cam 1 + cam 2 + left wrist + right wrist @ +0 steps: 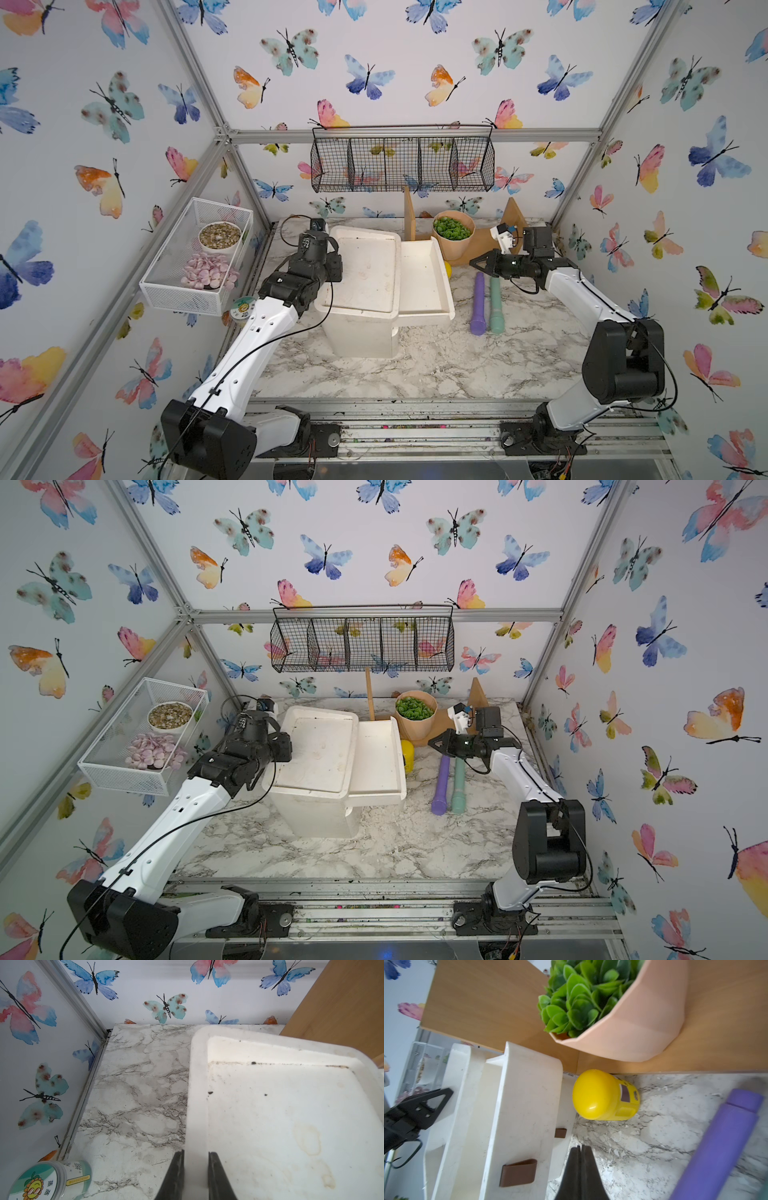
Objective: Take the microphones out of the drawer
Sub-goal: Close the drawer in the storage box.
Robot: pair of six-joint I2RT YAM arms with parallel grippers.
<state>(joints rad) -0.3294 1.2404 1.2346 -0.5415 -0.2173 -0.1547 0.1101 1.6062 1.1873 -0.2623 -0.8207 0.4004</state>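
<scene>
**Drawer open and bare, a yellow piece out on the bench**

The marble bench carries a white drawer unit in its left half, close to the back edge. The top drawer stands open toward the right edge. In both top views its floor looks bare, with no microphone lying in it.

Two tubes lie side by side with a narrow gap between them, well toward the right edge: a purple tube and a teal tube.

The left gripper pinches the raised rim of the unit's top, one jaw on each side of it, which should keep the unit from sliding. The right gripper hangs over the bench between the drawer front and the tubes. Its jaws are pressed together on nothing.

A yellow piece with a domed head stands upright on the marble, just beside the drawer front, near the back edge and a wooden board. I take one of the tubes for the microphone, though the frames do not make that sure.

If it is, the lift-out is done and this is the closing step. The next move would only need the right arm to back away without knocking the yellow piece or the tubes, and the left jaws to let go of the rim. If it is not, the lower drawer with its brown pull is the next place to look.
</scene>
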